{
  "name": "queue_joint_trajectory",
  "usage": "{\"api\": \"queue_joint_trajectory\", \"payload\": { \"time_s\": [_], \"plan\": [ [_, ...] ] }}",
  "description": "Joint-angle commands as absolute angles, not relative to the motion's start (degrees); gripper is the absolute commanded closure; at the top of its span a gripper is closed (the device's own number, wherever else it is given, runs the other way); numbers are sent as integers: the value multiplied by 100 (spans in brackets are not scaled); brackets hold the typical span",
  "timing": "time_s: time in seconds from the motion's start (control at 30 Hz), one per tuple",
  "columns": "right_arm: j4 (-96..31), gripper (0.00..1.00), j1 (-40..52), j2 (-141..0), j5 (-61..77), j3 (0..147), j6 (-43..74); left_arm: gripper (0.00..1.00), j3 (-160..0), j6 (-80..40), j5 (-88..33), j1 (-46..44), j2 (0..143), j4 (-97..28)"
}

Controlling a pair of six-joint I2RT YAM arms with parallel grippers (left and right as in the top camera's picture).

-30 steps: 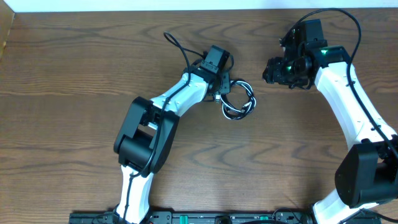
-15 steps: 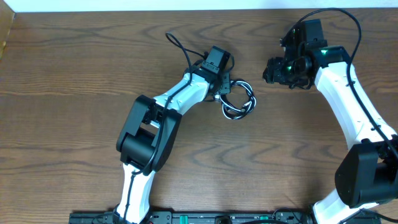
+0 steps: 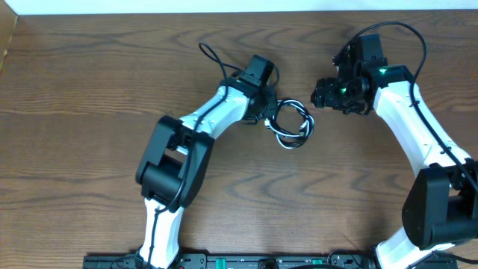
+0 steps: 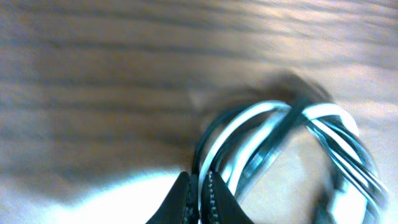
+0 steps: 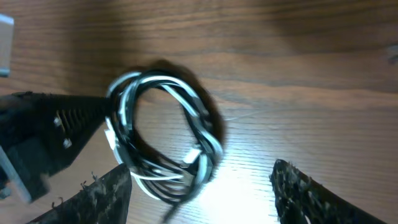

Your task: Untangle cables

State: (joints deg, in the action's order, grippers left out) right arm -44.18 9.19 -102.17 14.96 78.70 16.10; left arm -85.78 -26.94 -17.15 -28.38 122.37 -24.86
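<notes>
The black and white cables [image 3: 292, 124] lie coiled together in one small loop on the wooden table. My left gripper [image 3: 267, 113] is at the loop's left side. In the left wrist view it [image 4: 199, 178] is shut on a few strands of the coil [image 4: 283, 140]. My right gripper [image 3: 320, 94] hovers just up and right of the loop. In the right wrist view it [image 5: 199, 196] is open and empty, its fingers [image 5: 99, 198] spread wide, with the coil [image 5: 163, 134] between and beyond them. The left gripper's black body [image 5: 43, 140] shows at the coil's left.
The left arm's own thicker black wire [image 3: 213, 56] loops over the table behind its wrist. The table's far edge [image 3: 224, 13] runs along the top. The left arm's link [image 3: 175, 161] lies across the table's middle.
The coil has been dragged a little right and toward the front by my left gripper. My right gripper has moved left and down, closer to the coil.
</notes>
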Motion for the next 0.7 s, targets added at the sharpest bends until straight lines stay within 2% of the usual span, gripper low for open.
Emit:
{"api": "queue_joint_trajectory", "payload": {
  "time_s": [0.0,0.3,0.5,0.67],
  "plan": [
    [-4244,33,991,-10304,2005,7693,1675,93,-8543,-2604,-3006,-2561,11572,-2499],
    [-4134,38,1109,-10794,2316,7686,1846,93,-8543,-2729,-3653,-2147,11271,-2475],
    [-4084,39,1131,-11021,2265,7682,1833,93,-8543,-3103,-4842,-1863,11229,-2008],
    [-4117,45,1135,-11397,2001,7679,1835,93,-8543,-3374,-5334,-1625,11229,-1951]
  ]
}}
